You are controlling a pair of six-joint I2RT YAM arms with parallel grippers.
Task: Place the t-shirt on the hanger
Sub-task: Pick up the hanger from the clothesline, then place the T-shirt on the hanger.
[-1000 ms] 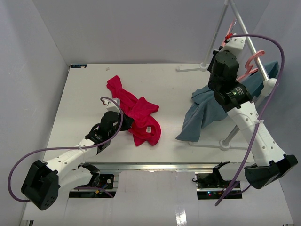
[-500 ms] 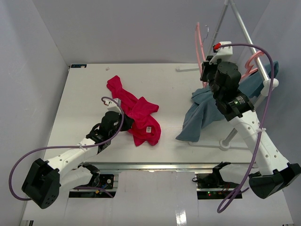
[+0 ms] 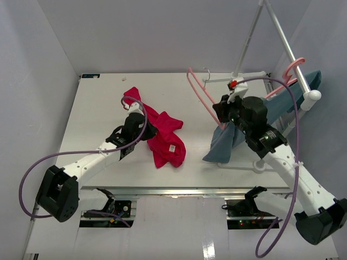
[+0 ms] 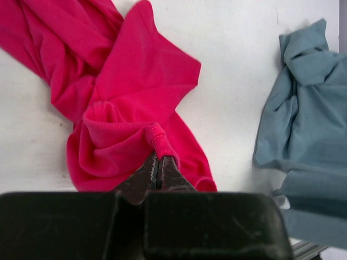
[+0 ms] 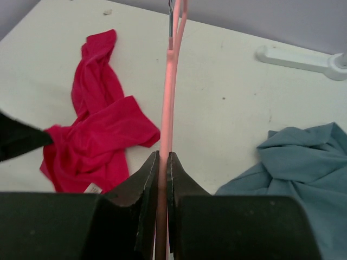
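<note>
The crimson t-shirt [image 3: 162, 135] lies crumpled on the white table, its white label [image 3: 171, 147] near the front. My left gripper [image 3: 149, 131] is shut on a ribbed edge of the t-shirt [image 4: 135, 92], pinched at my fingertips [image 4: 158, 157]. My right gripper [image 3: 221, 114] is shut on the pale-pink hanger [image 3: 199, 92] and holds it in the air over the table's middle right. The hanger's bar [image 5: 169, 81] runs straight out from between my right jaws [image 5: 164, 157], its hook partway along. The t-shirt [image 5: 92, 135] lies to the hanger's left.
A blue-grey garment [image 3: 233, 135] hangs from a second pink hanger [image 3: 293, 67] on the silver-white rack pole [image 3: 282, 38] at the right and drapes onto the table. The rack's white feet [image 3: 238, 165] rest on the table. The garment also shows in the left wrist view [image 4: 303, 124].
My right arm has carried the pink hanger down and left, away from the rack and towards the table's middle. My left gripper has moved farther out with the t-shirt's edge in it.
</note>
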